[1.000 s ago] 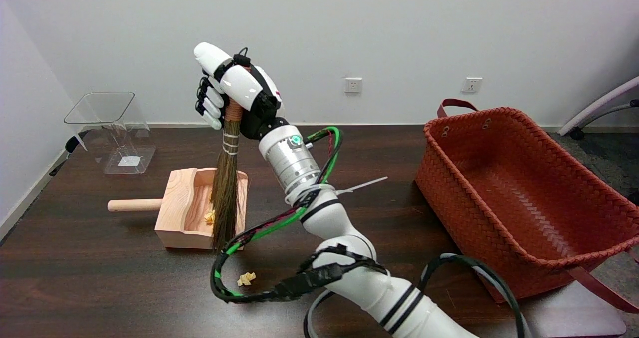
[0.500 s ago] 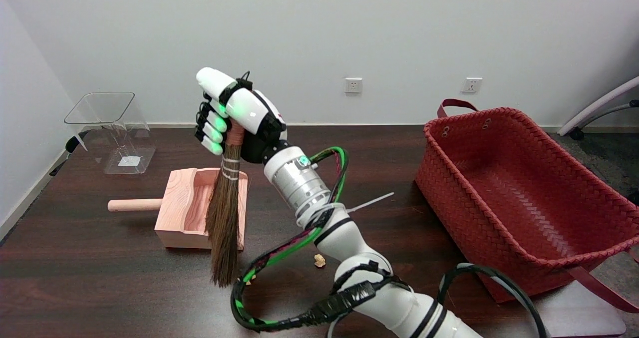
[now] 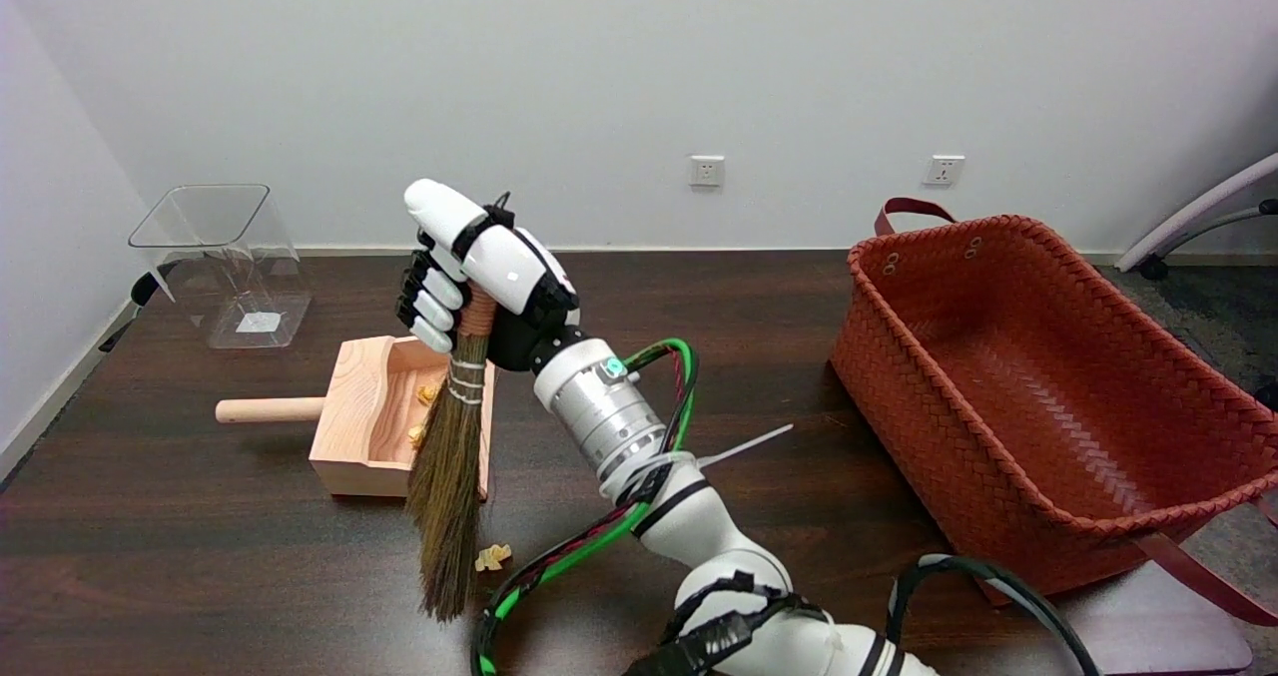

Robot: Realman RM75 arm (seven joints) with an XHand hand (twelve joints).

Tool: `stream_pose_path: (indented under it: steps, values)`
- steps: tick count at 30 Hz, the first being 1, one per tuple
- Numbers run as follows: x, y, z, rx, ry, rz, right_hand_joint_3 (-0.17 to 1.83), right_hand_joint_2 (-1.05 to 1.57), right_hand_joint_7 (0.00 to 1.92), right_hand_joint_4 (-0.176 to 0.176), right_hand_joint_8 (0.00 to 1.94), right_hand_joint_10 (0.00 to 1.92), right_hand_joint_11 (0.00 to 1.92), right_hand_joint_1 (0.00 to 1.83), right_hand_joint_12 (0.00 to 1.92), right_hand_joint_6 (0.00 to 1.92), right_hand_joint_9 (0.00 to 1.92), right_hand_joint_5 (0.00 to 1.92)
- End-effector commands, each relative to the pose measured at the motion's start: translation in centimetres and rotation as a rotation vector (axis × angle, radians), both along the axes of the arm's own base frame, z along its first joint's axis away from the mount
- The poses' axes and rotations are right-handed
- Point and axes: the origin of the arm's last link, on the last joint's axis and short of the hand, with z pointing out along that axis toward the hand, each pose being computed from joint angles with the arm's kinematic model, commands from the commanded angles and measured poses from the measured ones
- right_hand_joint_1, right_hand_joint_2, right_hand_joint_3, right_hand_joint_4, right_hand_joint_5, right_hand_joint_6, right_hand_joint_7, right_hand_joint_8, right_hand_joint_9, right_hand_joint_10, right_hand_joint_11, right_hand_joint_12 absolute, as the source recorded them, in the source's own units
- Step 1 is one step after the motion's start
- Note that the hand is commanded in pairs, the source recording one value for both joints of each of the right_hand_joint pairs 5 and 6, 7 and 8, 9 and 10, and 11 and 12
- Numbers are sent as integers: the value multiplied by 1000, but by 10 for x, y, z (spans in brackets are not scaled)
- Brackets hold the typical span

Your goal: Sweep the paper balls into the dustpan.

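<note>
My right hand [image 3: 479,277] grips the orange-wrapped handle of a small straw broom [image 3: 446,476], which hangs down with its bristle tips near the table, in front of the dustpan. The wooden dustpan [image 3: 369,426] lies on the dark table with its round handle pointing left and its mouth facing right. Two small paper balls [image 3: 421,416] lie inside it, partly hidden behind the bristles. Another paper ball [image 3: 491,556] lies on the table just right of the broom's tip, in front of the dustpan's right corner.
A clear plastic container [image 3: 225,257] stands at the back left. A large red woven basket [image 3: 1038,386] fills the right side of the table. My arm's cable loops [image 3: 579,546] hang close to the loose paper ball.
My hand has come down and toward the near edge with the broom. The bristle tips have moved from the dustpan's mouth to the table in front of it. One ball lies where it was, now beside the tip.
</note>
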Motion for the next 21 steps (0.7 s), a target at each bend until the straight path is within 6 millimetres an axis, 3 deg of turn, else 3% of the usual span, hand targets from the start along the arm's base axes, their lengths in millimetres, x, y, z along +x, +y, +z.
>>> stream_pose_path:
  steps: [1, 21]
  values:
    - [-34, 11, -6, -33, -72, 3, 252, 1449, 1920, 0, 1920, 1920, 1920, 661, 1920, 1920, 1920, 1920]
    - [-81, 25, 2, -4, -127, -45, 214, 1450, 1920, 0, 1920, 1920, 1920, 668, 1920, 1920, 1920, 1920]
